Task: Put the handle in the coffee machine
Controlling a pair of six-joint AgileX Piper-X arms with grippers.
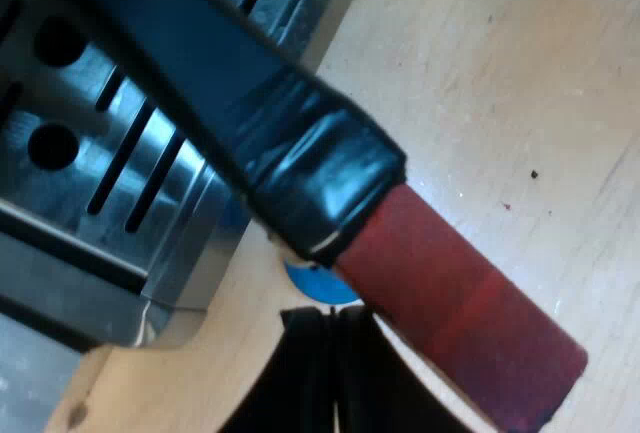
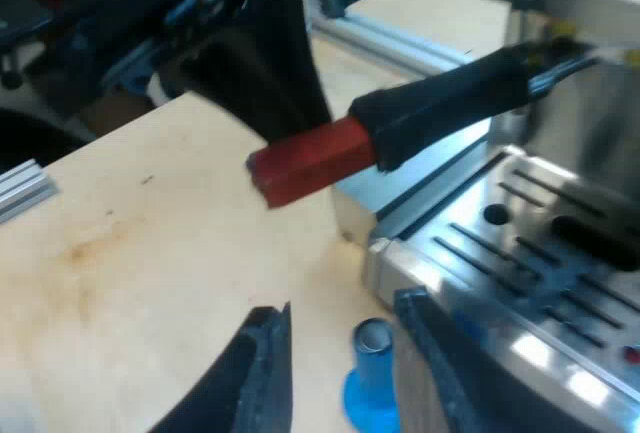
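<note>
The metal holder's dark handle (image 1: 200, 63) with its red end (image 1: 460, 313) runs across the machine's drip tray (image 1: 90, 153) and out over the wooden table. Seen from the right wrist, the handle (image 2: 450, 103) reaches into the machine's front, red end (image 2: 310, 168) outward. My left gripper (image 1: 335, 315) has its fingers close together just beneath where black meets red, and it appears at the red end (image 2: 265, 63). A blue tamper (image 2: 370, 373) stands on the table by the tray's corner. My right gripper (image 2: 340, 348) is open short of it, not touching.
The slotted steel drip tray (image 2: 540, 253) sticks out at the machine's base. Aluminium rails (image 2: 20, 193) border the wooden table (image 2: 150, 253), and another rail (image 2: 390, 43) lies beyond the handle. Dark clutter sits past the table's edge.
</note>
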